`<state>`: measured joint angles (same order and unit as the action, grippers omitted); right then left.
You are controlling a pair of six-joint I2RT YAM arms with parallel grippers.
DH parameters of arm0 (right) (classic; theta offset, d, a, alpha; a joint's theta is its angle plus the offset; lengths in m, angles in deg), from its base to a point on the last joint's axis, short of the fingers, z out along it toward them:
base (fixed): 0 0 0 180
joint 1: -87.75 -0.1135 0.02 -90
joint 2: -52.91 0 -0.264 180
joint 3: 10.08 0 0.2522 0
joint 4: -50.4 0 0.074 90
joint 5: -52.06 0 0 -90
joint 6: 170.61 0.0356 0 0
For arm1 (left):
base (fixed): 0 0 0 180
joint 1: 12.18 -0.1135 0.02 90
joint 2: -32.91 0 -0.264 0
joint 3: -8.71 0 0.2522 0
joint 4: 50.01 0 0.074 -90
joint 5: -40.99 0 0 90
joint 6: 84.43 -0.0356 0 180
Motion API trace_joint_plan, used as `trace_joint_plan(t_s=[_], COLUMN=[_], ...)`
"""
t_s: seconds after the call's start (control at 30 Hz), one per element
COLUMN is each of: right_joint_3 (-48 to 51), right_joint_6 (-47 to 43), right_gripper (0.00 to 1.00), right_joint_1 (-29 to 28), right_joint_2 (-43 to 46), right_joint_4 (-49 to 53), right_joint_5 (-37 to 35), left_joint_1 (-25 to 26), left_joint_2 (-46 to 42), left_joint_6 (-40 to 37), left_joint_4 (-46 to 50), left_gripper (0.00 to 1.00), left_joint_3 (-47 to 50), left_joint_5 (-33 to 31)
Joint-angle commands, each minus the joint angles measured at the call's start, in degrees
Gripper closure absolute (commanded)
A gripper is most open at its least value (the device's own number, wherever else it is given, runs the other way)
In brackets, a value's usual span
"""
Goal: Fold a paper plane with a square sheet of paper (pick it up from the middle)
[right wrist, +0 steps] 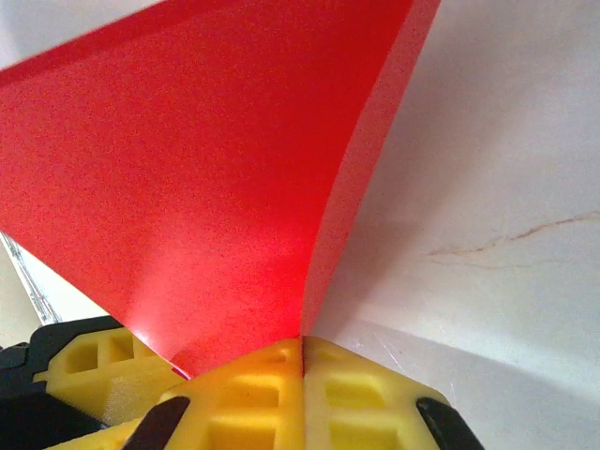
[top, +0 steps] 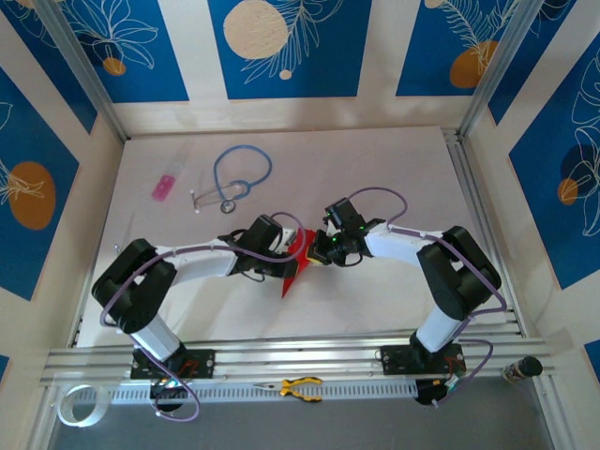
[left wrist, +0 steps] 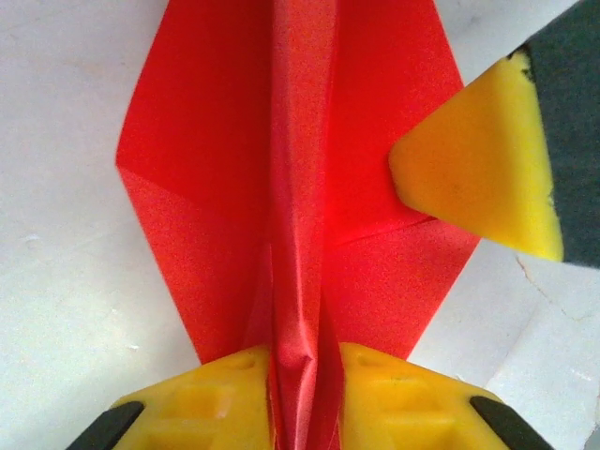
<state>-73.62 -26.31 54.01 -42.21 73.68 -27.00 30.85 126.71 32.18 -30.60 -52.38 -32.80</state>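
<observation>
The paper plane [top: 296, 261] is sitting over the worktop [top: 394, 178], on the near side of the stethoscope [top: 228, 205]; the left gripper [left wrist: 302, 375] is around its centre crease, jaws part open; the right gripper [right wrist: 302, 352] is gripping one wing, jaws pressed together on the paper.

Bright even overhead light, soft shadows (wrist close-ups grainy, slightly blurred).

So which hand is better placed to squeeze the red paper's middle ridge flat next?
Likely the left hand: its yellow fingers flank the raised centre fold of the paper plane. The right hand is shut, its tip against one wing.
</observation>
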Motion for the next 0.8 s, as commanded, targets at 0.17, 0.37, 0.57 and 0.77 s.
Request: trace_joint_plan(t_s=[0.17,0.37,0.57,0.77], right_joint_3=[-1.17,-1.14,-0.95,-0.51], right_joint_6=[-0.51,-0.6,-0.57,-1.58], right_gripper=[0.98,0.99,0.98,0.9], right_joint_1=[0.23,0.25,0.25,0.4], right_joint_2=[-0.87,-0.85,-0.94,0.41], right_joint_4=[0.79,0.88,0.79,0.87], right_joint_5=[1.7,1.86,1.87,1.64], left_joint_1=[1.09,1.27,1.58,1.56], left_joint_2=[2.3,3.17,3.36,2.2], left_joint_6=[-1.78,-2.16,-2.63,-0.77], left_joint_4=[1.45,1.89,2.95,4.13], left_gripper=[0.75,0.77,0.83,0.89], left_joint_3=[-2.58,-2.89,-3.29,-3.56], left_joint_5=[0.59,0.34,-0.71,-4.27])
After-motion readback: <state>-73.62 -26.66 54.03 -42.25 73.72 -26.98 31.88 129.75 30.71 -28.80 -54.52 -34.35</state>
